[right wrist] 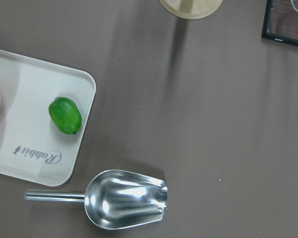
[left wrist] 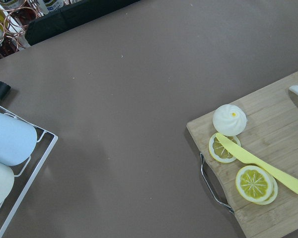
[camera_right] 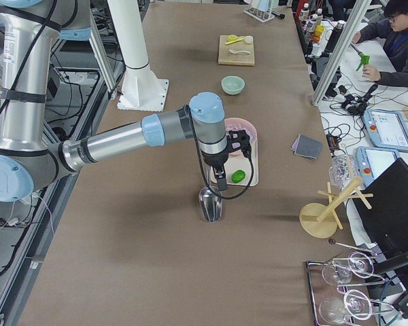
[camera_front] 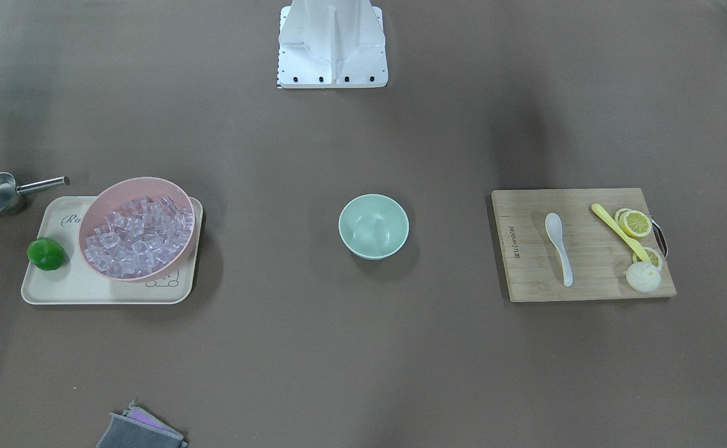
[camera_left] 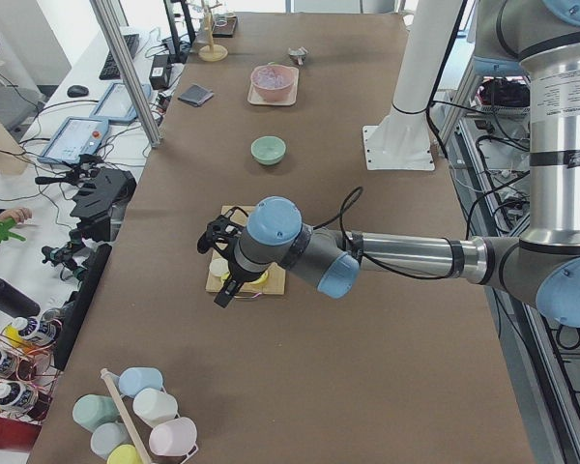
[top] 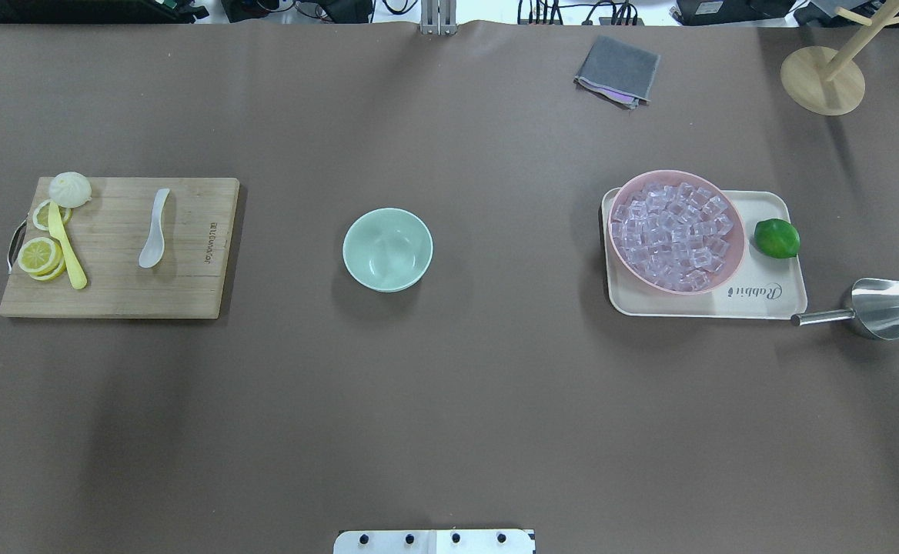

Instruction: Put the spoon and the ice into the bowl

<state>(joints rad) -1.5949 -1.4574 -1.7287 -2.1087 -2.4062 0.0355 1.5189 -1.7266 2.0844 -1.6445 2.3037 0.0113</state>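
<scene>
Two hands, left hand, right hand, above surface; both released. Front view: spoon on board frame right, bowl empty centre, ice left.

Light even, diffuse, from above; moderately bright, colours muted. Counter matte, no glare; broad dim bands cross it in both top views. Bowl throws soft-edged shadow toward lower left in overhead view. Steel scoop carries bright specular patches; ice glints faintly. All views sharp, no motion blur. Side views wide-angle, counter edges converging strongly; surroundings beside counter brighter than counter.
</scene>
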